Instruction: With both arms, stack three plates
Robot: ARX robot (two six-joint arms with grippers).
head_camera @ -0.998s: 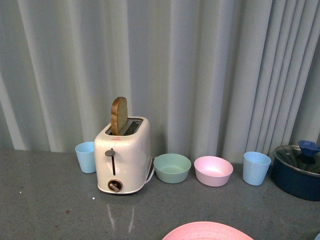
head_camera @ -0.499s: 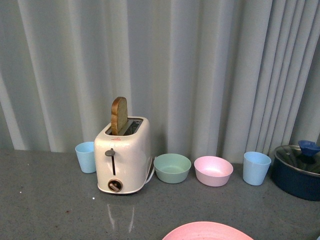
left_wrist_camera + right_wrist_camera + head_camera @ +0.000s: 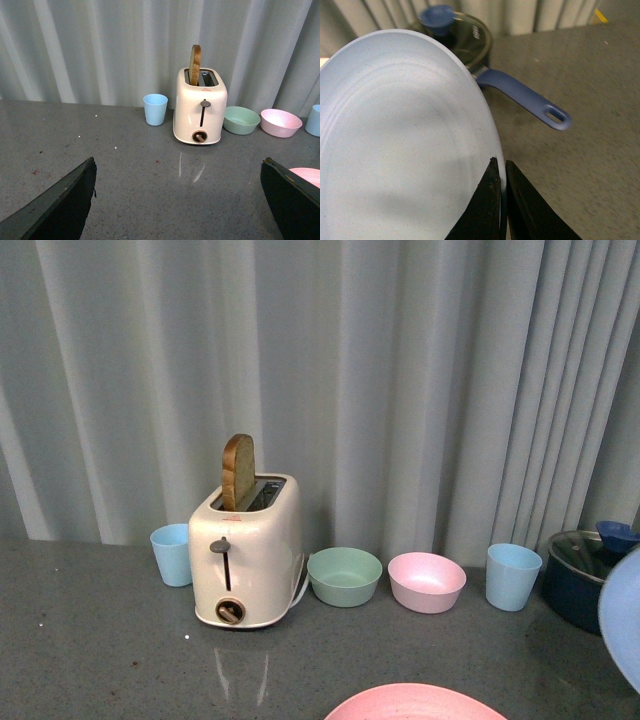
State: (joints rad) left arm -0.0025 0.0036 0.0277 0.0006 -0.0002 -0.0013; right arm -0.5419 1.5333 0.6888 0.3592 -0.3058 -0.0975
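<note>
Our right claw (image 3: pixel 500 200) pinches the light blue plate (image 3: pixel 405 140) by its rim, tilted and apparently lifted at the front view's right edge, probably bound for the pink plate (image 3: pixel 415 702) at bottom centre. Our left claw (image 3: pixel 178 165) gapes wide, empty. We see no cream plate.

The front view's edges crop the pink plate (image 3: pixel 415 703) and blue plate (image 3: pixel 624 628).

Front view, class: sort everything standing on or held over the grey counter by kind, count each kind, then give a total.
Cups: 2, left blue cup, right blue cup
Bowls: 2, green bowl, pink bowl
Plates: 2, pink plate, light blue plate
Toasters: 1, cream toaster
Bread: 1, bread slice
Pots: 1, lidded pot
Total: 9
</note>
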